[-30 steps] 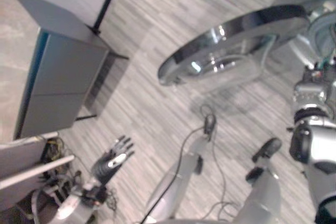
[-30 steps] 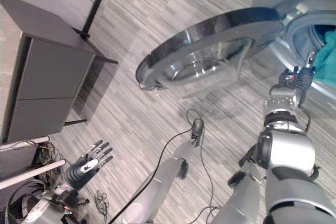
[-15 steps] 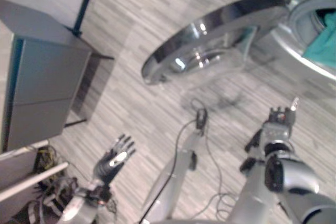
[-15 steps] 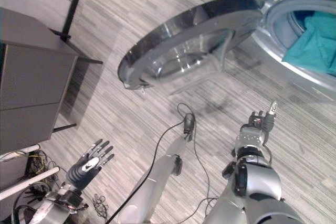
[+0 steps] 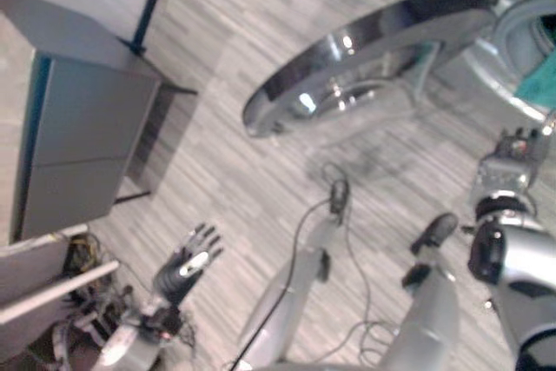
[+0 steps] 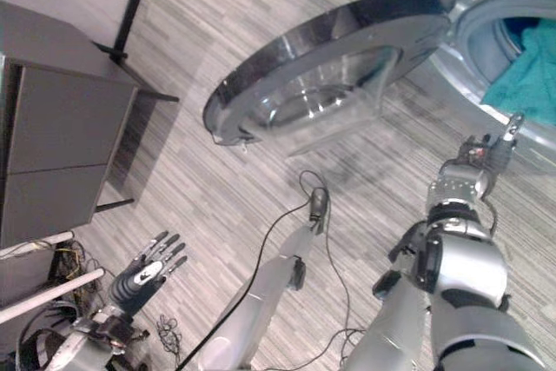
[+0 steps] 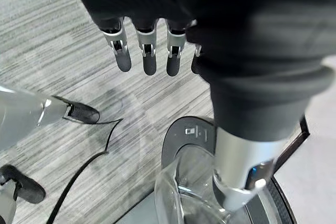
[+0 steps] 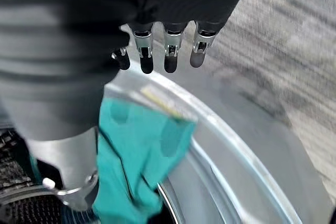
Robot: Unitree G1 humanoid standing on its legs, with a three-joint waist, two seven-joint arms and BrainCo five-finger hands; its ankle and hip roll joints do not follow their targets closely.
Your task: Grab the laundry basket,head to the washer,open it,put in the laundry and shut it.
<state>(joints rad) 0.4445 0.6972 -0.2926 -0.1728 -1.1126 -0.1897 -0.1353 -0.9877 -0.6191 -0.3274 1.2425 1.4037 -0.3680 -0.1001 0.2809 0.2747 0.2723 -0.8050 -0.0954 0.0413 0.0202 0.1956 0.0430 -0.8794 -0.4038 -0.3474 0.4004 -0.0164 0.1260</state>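
The washer door [image 6: 321, 76], a round chrome-rimmed disc with a glass bowl, stands swung wide open over the striped floor. At the upper right is the washer's opening [image 6: 469, 58], with teal laundry [image 6: 530, 84] lying inside. My right hand [image 6: 476, 155] is held just in front of the opening's lower rim, fingers straight, holding nothing. In the right wrist view the teal laundry [image 8: 142, 150] drapes over the drum's rim [image 8: 236, 145], apart from the fingers [image 8: 168, 56]. My left hand [image 5: 187, 262] hangs open at the lower left, away from the door.
A dark grey cabinet [image 5: 87, 141] stands on the left, with a black post [image 6: 135, 10] behind it. Pale bars [image 6: 43, 293] and tangled wires sit at the bottom left corner. Bare floor lies between the cabinet and the door.
The camera has swung. Since half a second ago my right hand has moved up close to the washer's opening again. The left hand keeps its open pose.
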